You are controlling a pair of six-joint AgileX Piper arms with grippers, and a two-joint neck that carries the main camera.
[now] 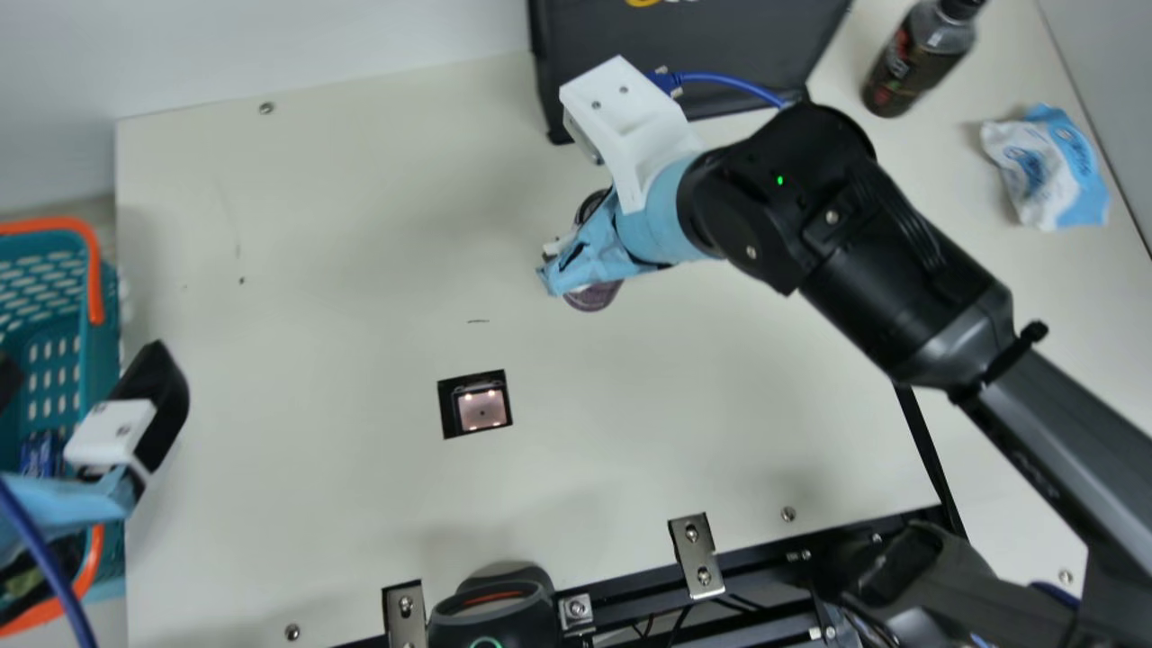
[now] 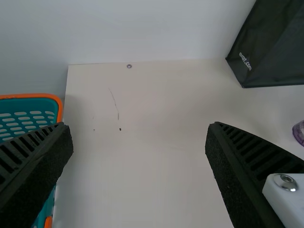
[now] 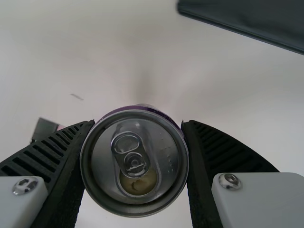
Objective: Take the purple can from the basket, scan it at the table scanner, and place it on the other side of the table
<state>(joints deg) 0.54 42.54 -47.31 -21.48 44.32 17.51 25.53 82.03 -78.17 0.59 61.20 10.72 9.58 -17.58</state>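
My right gripper is over the table, between the dark bag and the table scanner, with the purple can in its fingers. In the right wrist view the gripper is shut on the can, whose opened silver lid faces the camera. I cannot tell whether its base touches the table. My left gripper is by the teal basket at the table's left side. Its own view shows the gripper open, nothing between the fingers, and part of the can.
The dark bag stands at the back, a bottle and a blue-white packet at the back right. A black device sits at the front edge beside metal brackets. Dark and blue items lie in the basket.
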